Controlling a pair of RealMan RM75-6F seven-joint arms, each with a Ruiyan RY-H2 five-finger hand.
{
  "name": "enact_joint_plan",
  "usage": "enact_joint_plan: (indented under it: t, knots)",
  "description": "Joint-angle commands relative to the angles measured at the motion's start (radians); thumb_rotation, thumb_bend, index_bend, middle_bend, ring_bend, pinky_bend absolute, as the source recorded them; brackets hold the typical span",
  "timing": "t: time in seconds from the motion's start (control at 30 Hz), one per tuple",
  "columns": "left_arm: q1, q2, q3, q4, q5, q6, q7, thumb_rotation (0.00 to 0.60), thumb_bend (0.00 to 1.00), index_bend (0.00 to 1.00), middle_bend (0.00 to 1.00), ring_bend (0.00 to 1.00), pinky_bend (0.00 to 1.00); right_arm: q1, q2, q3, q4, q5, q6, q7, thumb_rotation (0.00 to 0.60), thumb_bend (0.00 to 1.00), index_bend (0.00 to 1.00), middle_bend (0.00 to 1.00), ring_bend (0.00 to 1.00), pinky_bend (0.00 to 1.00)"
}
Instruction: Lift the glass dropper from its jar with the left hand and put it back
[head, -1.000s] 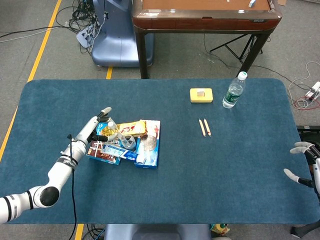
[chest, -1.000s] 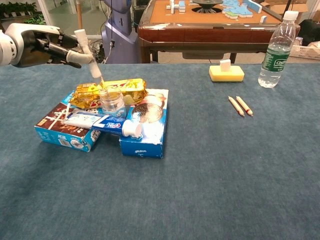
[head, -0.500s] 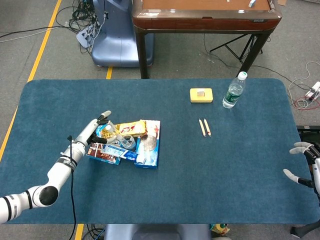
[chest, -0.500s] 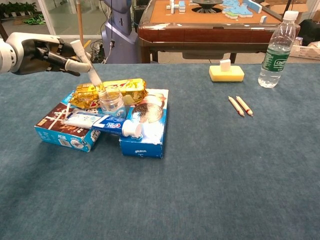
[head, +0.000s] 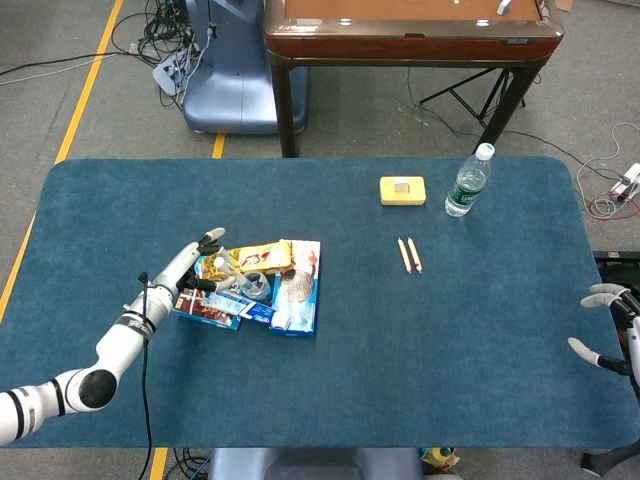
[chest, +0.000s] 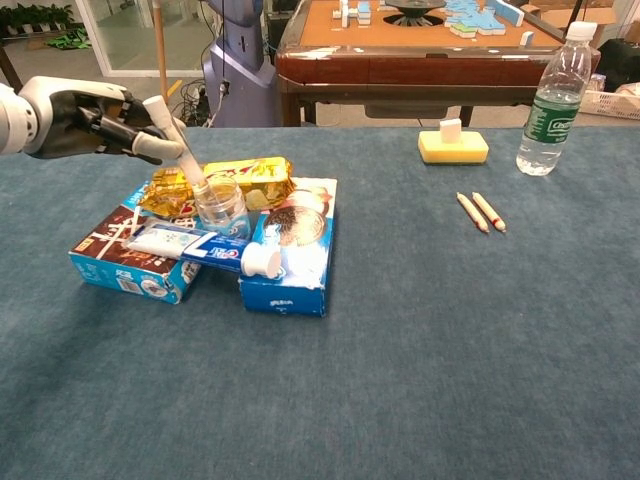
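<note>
Head view: the left hand (head: 192, 262) is stretched over the left edge of a pile of boxes (head: 295, 290) on the blue table (head: 400, 340). The dropper can be made out here, held in the left hand. The right hand (head: 606, 325) is seen at the table's right edge, fingers spread, nothing held. A water bottle (head: 467, 181), a yellow sponge (head: 402, 190) and two pencils (head: 409, 254) are placed toward the far right.

Chest view: the dropper (chest: 178, 150) is pinched between the fingers (chest: 150, 146) of the left hand (chest: 85, 118), tilted, its lower end lowered into the mouth of the small clear jar (chest: 222, 209). The jar is seated on the pile, beside a yellow snack packet (chest: 240, 177) and a toothpaste tube (chest: 215, 250).
</note>
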Motion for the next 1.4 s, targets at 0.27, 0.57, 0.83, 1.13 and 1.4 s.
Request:
enact_joint_plan:
  t: [0.27, 0.57, 0.83, 1.13, 1.4]
  knots:
    - [-0.015, -0.007, 0.007, -0.001, -0.012, -0.019, 0.011, 0.600, 0.30, 0.50, 0.00, 0.00, 0.09, -0.001, 0.001, 0.001, 0.000, 0.000, 0.002, 0.002, 0.600, 0.07, 0.44, 0.32, 0.21, 0.29]
    - [-0.029, -0.018, 0.016, 0.003, -0.022, -0.032, 0.019, 0.600, 0.30, 0.41, 0.00, 0.00, 0.09, -0.003, 0.003, 0.002, 0.000, 0.000, 0.006, 0.007, 0.600, 0.07, 0.44, 0.32, 0.21, 0.29]
    - [-0.033, -0.014, 0.021, -0.003, -0.028, -0.032, 0.026, 0.600, 0.30, 0.32, 0.00, 0.00, 0.09, -0.005, 0.006, 0.004, -0.001, -0.001, 0.011, 0.014, 0.600, 0.07, 0.44, 0.32, 0.21, 0.29]
    - [-0.020, 0.023, 0.018, -0.047, -0.030, 0.002, 0.035, 0.600, 0.30, 0.13, 0.00, 0.00, 0.09, -0.005, 0.006, 0.002, -0.002, -0.006, 0.011, 0.013, 0.600, 0.07, 0.44, 0.32, 0.21, 0.29]
    - [0.000, 0.065, 0.020, -0.090, -0.015, 0.051, 0.057, 0.600, 0.30, 0.07, 0.00, 0.00, 0.09, -0.003, 0.002, -0.001, -0.002, -0.008, 0.006, 0.004, 0.600, 0.07, 0.44, 0.32, 0.21, 0.29]
